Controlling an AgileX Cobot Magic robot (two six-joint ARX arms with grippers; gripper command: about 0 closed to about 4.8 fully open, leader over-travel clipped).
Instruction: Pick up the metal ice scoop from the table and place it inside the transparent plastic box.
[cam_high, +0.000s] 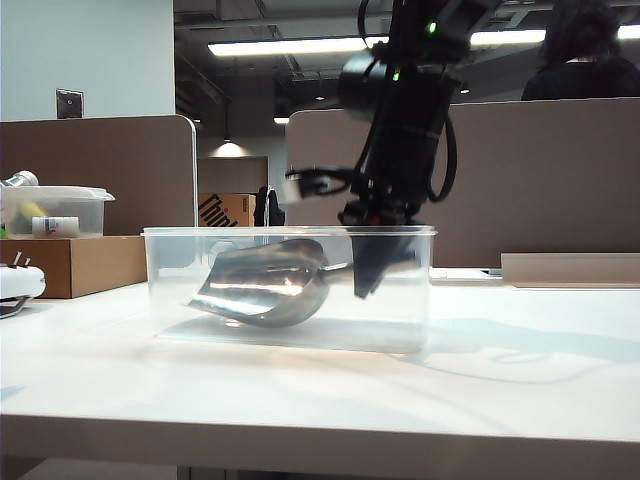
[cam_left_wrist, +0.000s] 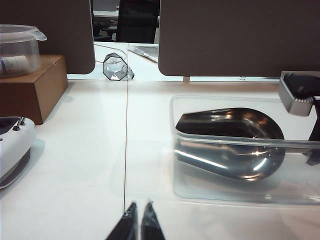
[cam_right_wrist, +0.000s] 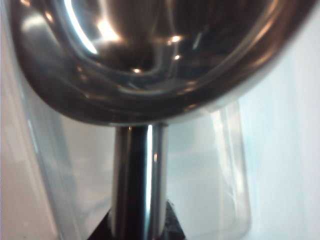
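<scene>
Holding the metal ice scoop (cam_high: 265, 282) by its handle inside the transparent plastic box (cam_high: 290, 290) mid-worktop (cam_high: 320, 390), the right end effector (cam_high: 372, 270) has only to let go, while the left end effector (cam_left_wrist: 138, 222) hangs closed and empty near the front edge.

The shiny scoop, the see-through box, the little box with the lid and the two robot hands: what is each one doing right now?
Shiny silver metal scoop: inside the box, tilted, held by its handle.
Large clear rectangular plastic box: lidless, on the white table.
Small clear lidded container: lid on, on a brown cardboard box.
Right hand: shut on the scoop's handle, reaching into the box.
Left hand: shut, empty, apart from the box.
</scene>
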